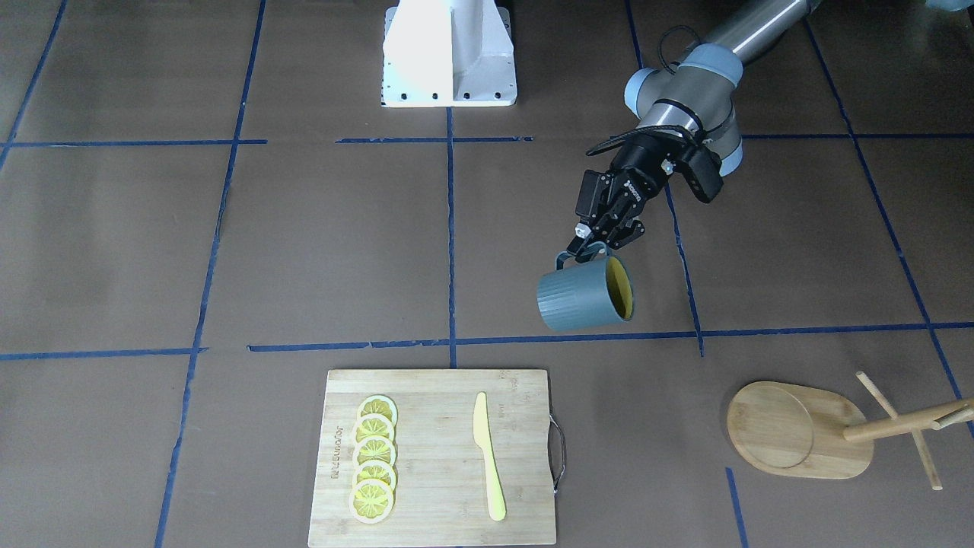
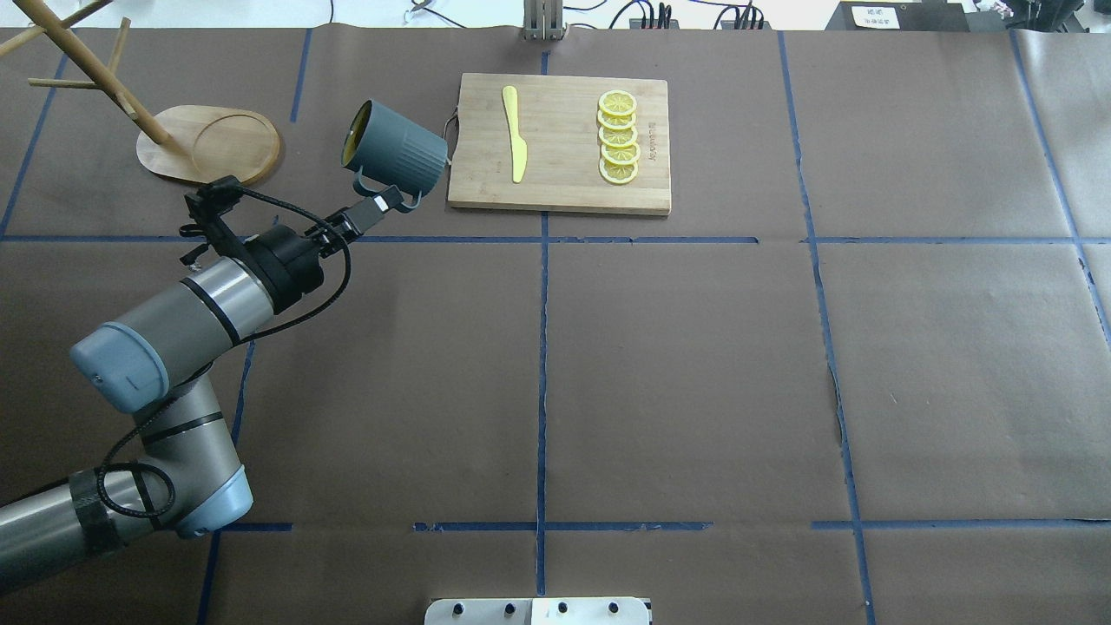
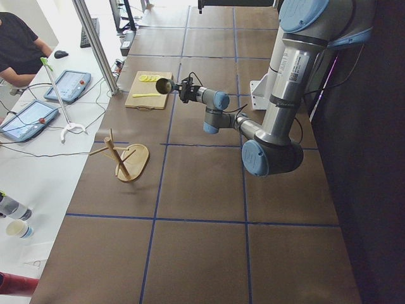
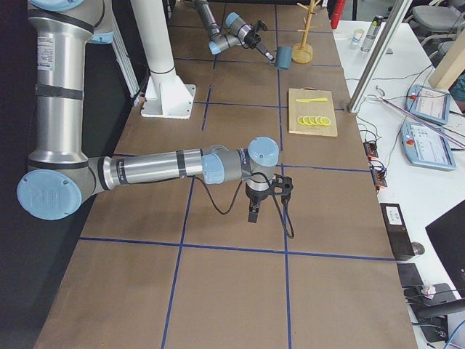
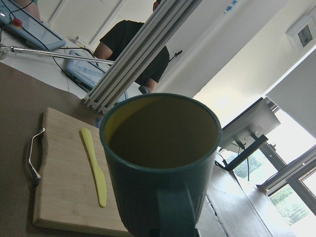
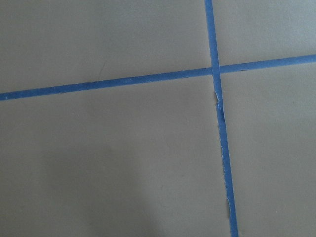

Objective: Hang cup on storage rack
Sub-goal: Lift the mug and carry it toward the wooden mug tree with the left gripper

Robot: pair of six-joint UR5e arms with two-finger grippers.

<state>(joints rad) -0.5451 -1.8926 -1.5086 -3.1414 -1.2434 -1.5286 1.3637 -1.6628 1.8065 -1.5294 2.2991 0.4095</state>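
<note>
The cup (image 1: 582,298) is dark grey-blue and ribbed, with a yellow inside. It hangs above the table, tipped on its side, and its mouth faces the storage rack (image 1: 791,430). My left gripper (image 1: 594,245) is shut on its loop handle, as the overhead view also shows on the cup (image 2: 397,149). In the left wrist view the cup (image 5: 163,158) fills the middle. The rack, a light wooden mug tree (image 2: 213,143), stands apart from the cup at the table's far left corner. My right gripper (image 4: 252,214) shows only in the exterior right view, low over the table; I cannot tell its state.
A bamboo cutting board (image 1: 434,517) with several lemon slices (image 1: 374,460) and a yellow knife (image 1: 487,453) lies beside the cup, across from the rack. The white robot base (image 1: 449,53) stands at mid table. A person (image 3: 19,47) sits at the side desk.
</note>
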